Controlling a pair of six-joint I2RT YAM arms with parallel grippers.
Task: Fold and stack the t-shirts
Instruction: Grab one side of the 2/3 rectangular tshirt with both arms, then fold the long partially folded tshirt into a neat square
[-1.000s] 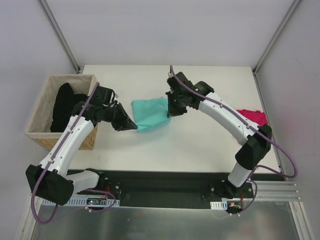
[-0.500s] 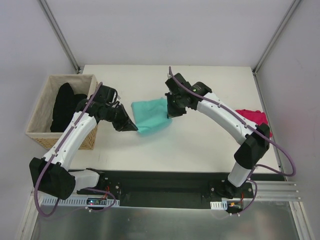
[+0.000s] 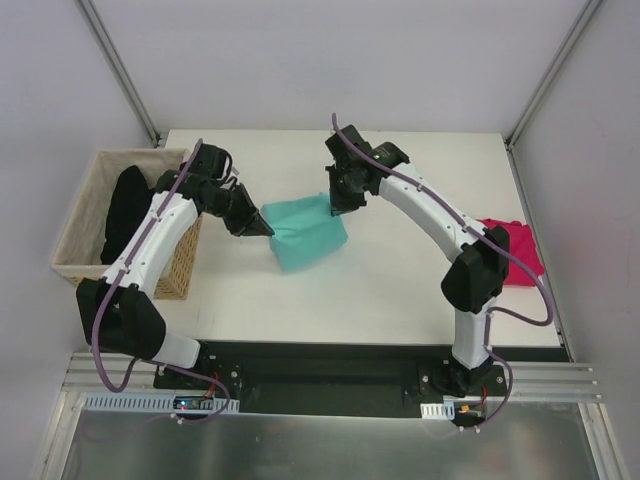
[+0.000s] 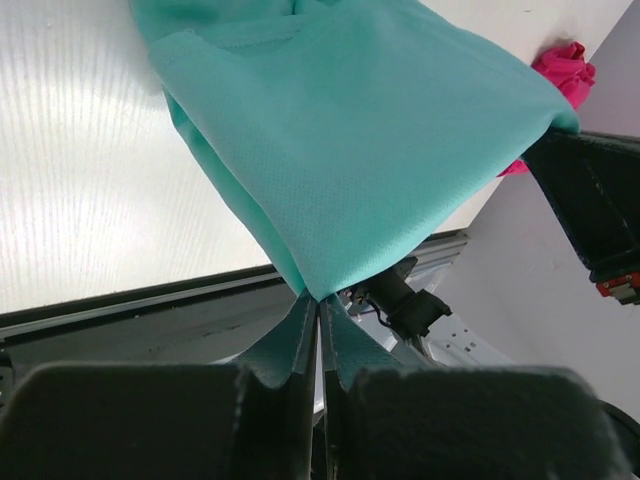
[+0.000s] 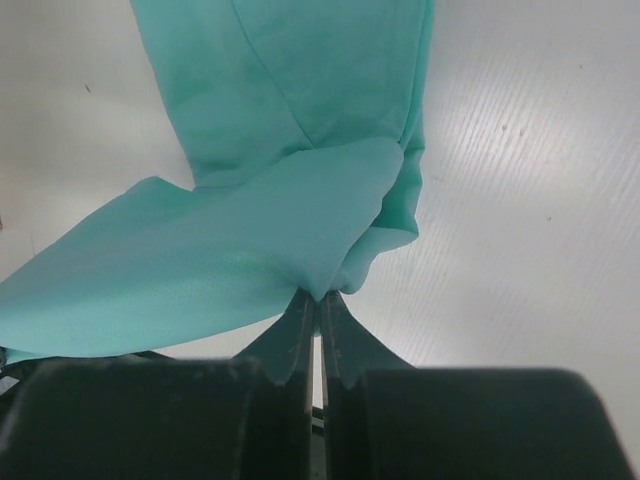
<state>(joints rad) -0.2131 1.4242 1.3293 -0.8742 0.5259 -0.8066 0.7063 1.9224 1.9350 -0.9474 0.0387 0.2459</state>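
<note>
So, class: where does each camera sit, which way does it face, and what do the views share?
Top external: above and behind the arms, looking down on the table; both arms show.
Left wrist: on that wrist, facing along the left claw pinching the teal t-shirt.
Right wrist: same, along the right claw pinching it.
Shared: all three show that t-shirt.

Dual-arm pose: both sets of jaws closed on cloth.
The white-and-black left arm reaches from the near edge of the white table toward its far-left corner. Its black two-finger left gripper points right, jaws pinched on a corner of the teal-mint green t-shirt. The white-and-black right arm arches toward the far edge, elbow near the right edge. Its black right gripper points down and left, jaws pinched on the opposite corner.
</note>
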